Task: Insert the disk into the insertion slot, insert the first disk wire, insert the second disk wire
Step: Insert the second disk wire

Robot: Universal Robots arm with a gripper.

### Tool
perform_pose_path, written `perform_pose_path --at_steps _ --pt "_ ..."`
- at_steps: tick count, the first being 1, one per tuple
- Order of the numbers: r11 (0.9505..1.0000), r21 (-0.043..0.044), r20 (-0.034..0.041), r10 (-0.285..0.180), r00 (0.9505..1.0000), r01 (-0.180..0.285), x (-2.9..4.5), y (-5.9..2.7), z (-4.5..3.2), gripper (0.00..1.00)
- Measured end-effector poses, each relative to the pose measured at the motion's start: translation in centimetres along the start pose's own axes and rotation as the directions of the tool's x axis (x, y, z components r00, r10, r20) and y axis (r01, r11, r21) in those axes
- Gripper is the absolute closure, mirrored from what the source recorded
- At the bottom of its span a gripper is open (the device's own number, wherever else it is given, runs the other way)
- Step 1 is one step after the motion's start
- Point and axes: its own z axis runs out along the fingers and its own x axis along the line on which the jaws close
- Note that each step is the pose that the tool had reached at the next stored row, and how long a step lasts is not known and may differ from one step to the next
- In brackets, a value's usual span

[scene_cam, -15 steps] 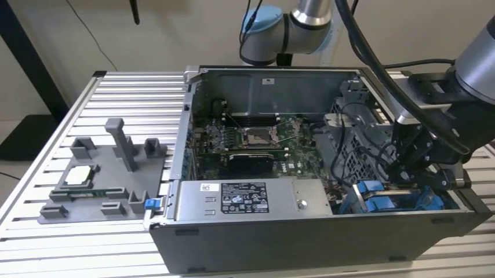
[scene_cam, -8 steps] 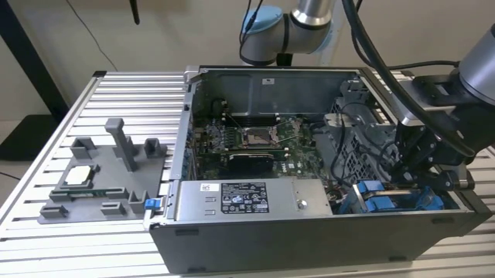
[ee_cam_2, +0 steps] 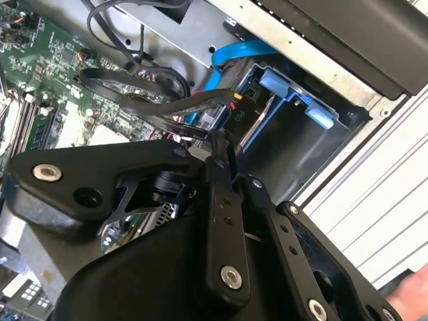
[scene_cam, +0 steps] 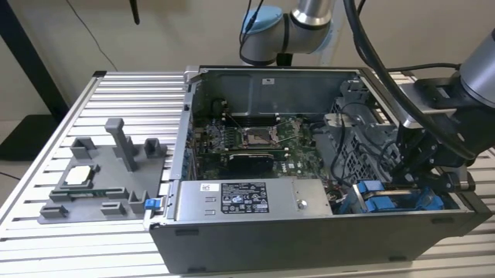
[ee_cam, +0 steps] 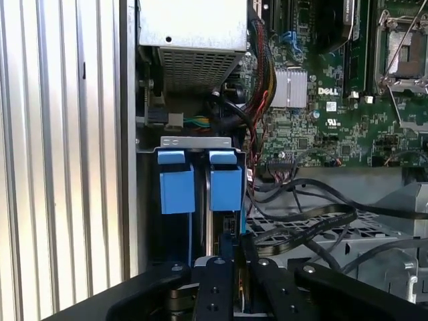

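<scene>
The disk (ee_cam: 226, 188) stands edge-on in its blue carrier inside the insertion slot (ee_cam: 194, 142), the grey drive cage at the case corner. A second blue carrier (ee_cam: 177, 190) sits in the bay beside it. In the exterior view the cage (scene_cam: 381, 202) lies at the case's front right, with my gripper (scene_cam: 406, 182) reaching down into it. My gripper (ee_cam: 239, 264) is right at the disk's rear edge, its fingers (ee_cam_2: 215, 167) pressed close on a thin wire end. A blue cable (ee_cam_2: 224, 61) and flat black cables (ee_cam_2: 154, 100) run to that spot.
A grey power-supply box (scene_cam: 247, 200) lies next to the cage, and the motherboard (scene_cam: 255, 139) is behind it. Loose black cables (ee_cam: 301, 221) cross a perforated bracket beside my gripper. A grey fixture tray (scene_cam: 101, 174) sits on the slatted table at the exterior view's left.
</scene>
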Motion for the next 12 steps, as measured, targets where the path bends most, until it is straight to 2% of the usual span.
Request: perform_pose_path --at_steps 12 --pt "1.0000 0.0003 -0.0002 0.002 1.0000 -0.002 -0.03 -0.14 0.44 1.00"
